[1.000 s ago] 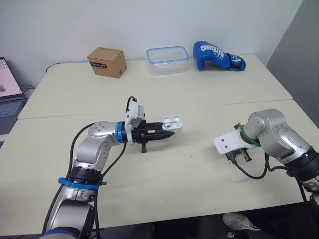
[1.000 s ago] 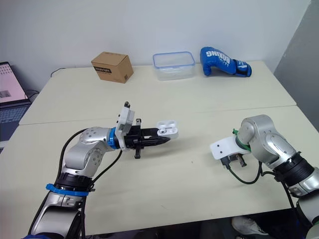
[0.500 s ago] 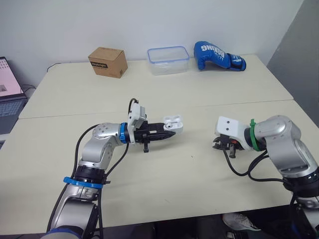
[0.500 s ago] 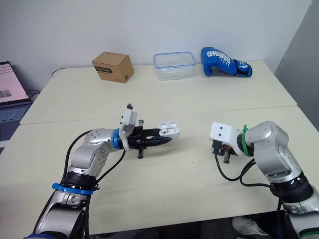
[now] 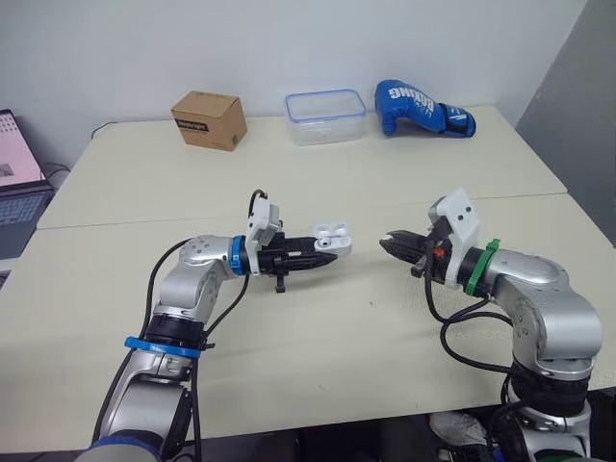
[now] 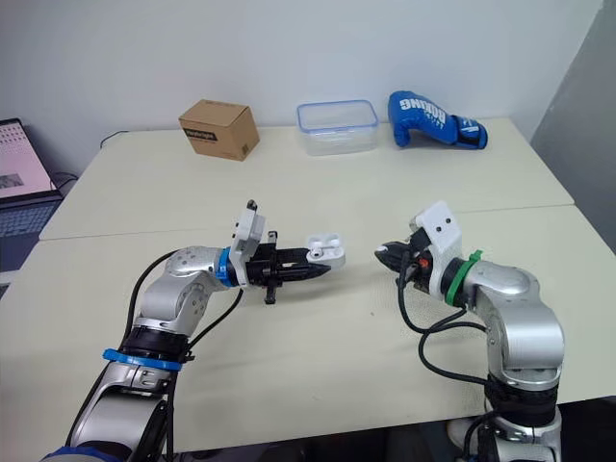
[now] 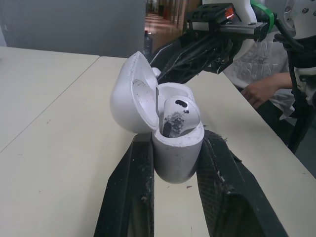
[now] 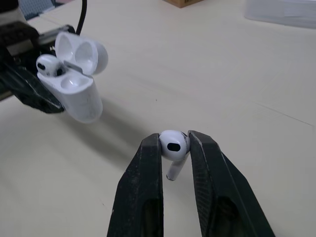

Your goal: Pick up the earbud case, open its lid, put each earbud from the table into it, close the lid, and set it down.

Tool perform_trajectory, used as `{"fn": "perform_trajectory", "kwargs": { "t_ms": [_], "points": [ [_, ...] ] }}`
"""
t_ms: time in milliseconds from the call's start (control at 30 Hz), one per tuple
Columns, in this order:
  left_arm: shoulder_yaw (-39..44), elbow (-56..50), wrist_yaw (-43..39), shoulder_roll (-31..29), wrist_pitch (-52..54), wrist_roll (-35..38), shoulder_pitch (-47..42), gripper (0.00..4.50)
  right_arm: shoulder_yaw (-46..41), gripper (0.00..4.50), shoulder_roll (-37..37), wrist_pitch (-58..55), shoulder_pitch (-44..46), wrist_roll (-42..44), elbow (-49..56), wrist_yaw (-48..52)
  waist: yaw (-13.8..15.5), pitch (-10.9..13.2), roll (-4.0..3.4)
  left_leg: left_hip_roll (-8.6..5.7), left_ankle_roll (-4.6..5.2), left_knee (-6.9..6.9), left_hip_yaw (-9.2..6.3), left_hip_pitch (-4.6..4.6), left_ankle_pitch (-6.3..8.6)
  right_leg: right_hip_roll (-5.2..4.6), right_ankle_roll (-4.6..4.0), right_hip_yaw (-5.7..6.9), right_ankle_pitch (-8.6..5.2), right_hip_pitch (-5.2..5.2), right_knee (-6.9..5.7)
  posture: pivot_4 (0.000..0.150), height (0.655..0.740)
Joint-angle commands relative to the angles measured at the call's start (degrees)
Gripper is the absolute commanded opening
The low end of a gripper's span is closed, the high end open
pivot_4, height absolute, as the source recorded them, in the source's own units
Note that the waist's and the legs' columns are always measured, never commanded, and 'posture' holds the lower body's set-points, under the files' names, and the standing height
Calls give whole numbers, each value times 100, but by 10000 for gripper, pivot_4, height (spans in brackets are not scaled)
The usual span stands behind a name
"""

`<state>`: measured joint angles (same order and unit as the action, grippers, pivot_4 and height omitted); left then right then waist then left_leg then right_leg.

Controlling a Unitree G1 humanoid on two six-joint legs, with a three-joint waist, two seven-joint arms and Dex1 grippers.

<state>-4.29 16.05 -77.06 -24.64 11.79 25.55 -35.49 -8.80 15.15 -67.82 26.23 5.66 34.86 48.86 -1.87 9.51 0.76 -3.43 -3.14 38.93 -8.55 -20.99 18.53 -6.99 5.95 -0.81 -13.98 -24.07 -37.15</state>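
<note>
Left gripper (image 5: pixel 325 256) is clamped on the body of the case (image 7: pixel 177 153), holding it above the table (image 5: pixel 289 183). The lid (image 7: pixel 132 96) is hinged open, with one earbud (image 7: pixel 178 114) seated and the other well vacant. Right gripper (image 5: pixel 390 243), near and facing the case, pinches the second earbud (image 8: pixel 173 145) by its head, stem projecting clear of the fingers. Risks noted: the stem meets the well at a wrong angle and jams; a fingertip strikes the lid or seated bud; the smooth bud slips from the shallow pinch and drops.
</note>
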Motion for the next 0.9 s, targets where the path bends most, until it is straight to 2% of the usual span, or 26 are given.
{"fn": "perform_trajectory", "kwargs": {
  "t_ms": [33, 367, 900],
  "points": [
    [55, -79, -82, -31, -100, 12, -154, 7919, -201, 4135, -255, 233, 165, 423, 307, -444, -2, 0, -1, 0, 0, 0, 0, 0, 0, 0, 0, 0, 0, 0, 0, 1500, 7307],
    [83, 86, -81, -27, -33, -16, -277, 7919, 199, 4135, -683, 563, 432, 1083, 647, -1468, -12, -1, -1, 0, 0, 0, 0, 1, 0, 0, 0, -1, 0, 0, 0, 1500, 7307],
    [52, 273, -188, 18, 38, -22, -489, 7919, 1043, 4135, -115, 909, 184, 1478, 649, -1972, -15, -1, -2, 0, 0, -2, 1, 1, 0, 2, 0, -2, 0, 0, 1, 1500, 7307]
  ]
}}
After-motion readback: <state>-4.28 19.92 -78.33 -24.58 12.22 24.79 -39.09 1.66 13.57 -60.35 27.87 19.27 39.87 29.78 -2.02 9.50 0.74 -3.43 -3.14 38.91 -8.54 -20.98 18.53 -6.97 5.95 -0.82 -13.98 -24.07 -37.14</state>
